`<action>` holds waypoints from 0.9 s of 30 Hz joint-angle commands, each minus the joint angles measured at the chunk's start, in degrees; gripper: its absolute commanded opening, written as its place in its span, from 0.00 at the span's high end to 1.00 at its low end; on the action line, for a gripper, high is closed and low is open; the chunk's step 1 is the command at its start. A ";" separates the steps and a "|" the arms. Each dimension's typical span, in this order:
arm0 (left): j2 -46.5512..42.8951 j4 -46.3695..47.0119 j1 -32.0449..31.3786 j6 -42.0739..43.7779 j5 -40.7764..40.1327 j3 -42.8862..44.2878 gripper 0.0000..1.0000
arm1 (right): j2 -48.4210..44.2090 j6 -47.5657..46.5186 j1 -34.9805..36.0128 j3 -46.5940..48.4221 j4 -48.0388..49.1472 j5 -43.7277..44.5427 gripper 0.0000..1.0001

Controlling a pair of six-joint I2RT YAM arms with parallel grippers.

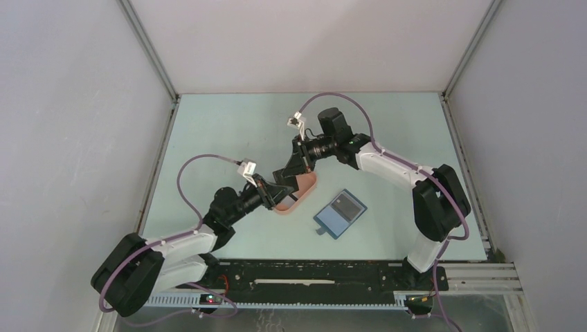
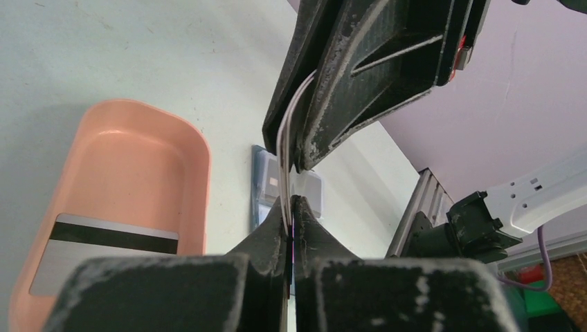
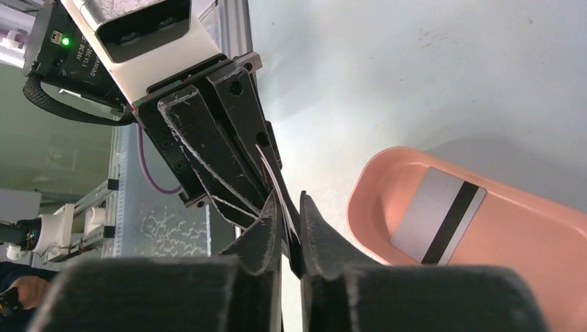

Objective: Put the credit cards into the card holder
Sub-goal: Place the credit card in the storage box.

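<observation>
Left claw (image 2: 291, 209): jaws closed tight on the bottom edge of a pinched card (image 2: 281, 173). In the wrist views the card is seen edge-on only, as thin pale lines. Can't tell if it's one card or two layers, and the colour is not readable.

Right claw (image 3: 291, 202) comes in from 12 o'clock in the left wrist view, tip to tip with the left claw, with the same card running up between its fingers. In the right wrist view there is a narrow gap between its pads and the card (image 3: 275, 183) slants through it, bowed. Can't tell whether it's actually clamping or just straddling.

Top view: both claws meet over the near-left end of the pink tray (image 1: 304, 188), left claw (image 1: 275, 194) from 8 o'clock and right claw (image 1: 302, 164) from 1 o'clock. The pinched card shows there as a dark square between the claws, and much of the tray is hidden.

A silver card (image 3: 435, 220) with a black stripe lies flat in the tray (image 3: 540, 242), at 6 o'clock of the right claw. In the left wrist view its near end is cut off by the claw body (image 2: 104, 261).

The card holder (image 1: 339, 213) lies open on the table (image 1: 228, 131), blue with a grey pocket face, at 4 o'clock of the tray and apart from it. In the left wrist view only a sliver of it (image 2: 266, 183) shows behind the card. Pocket contents are not readable in any view.
</observation>
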 commanded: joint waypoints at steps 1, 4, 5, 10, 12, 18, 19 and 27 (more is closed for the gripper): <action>-1.63 0.43 -0.42 1.65 -1.50 0.94 1.00 | -1.94 0.67 0.78 0.81 0.01 0.33 0.94; -2.12 -0.44 -0.29 1.50 -0.50 1.00 0.88 | -1.90 0.42 0.26 0.82 0.29 -1.96 0.98; -2.35 -0.52 -0.18 1.48 0.15 0.96 0.77 | -1.83 0.39 -0.01 0.81 0.59 -3.45 0.98; -4.34 -0.10 1.19 1.39 5.56 -0.16 0.52 | -1.44 -0.95 -1.23 0.57 3.10 -14.60 0.98; -5.54 -0.09 2.16 1.61 8.96 -0.38 0.51 | -1.64 -3.06 -1.26 0.34 3.10 -17.67 0.98; -6.79 -0.53 3.18 2.13 13.53 -0.49 0.53 | -1.94 -5.60 -0.64 0.11 3.13 -24.30 0.98; -6.56 -0.41 3.19 2.10 13.95 -0.32 0.54 | -1.94 -5.71 -0.39 0.11 3.18 -24.77 0.98; -2.08 6.20 3.19 -0.74 17.65 0.56 0.98 | -1.86 -5.13 0.32 0.19 3.30 -22.78 0.95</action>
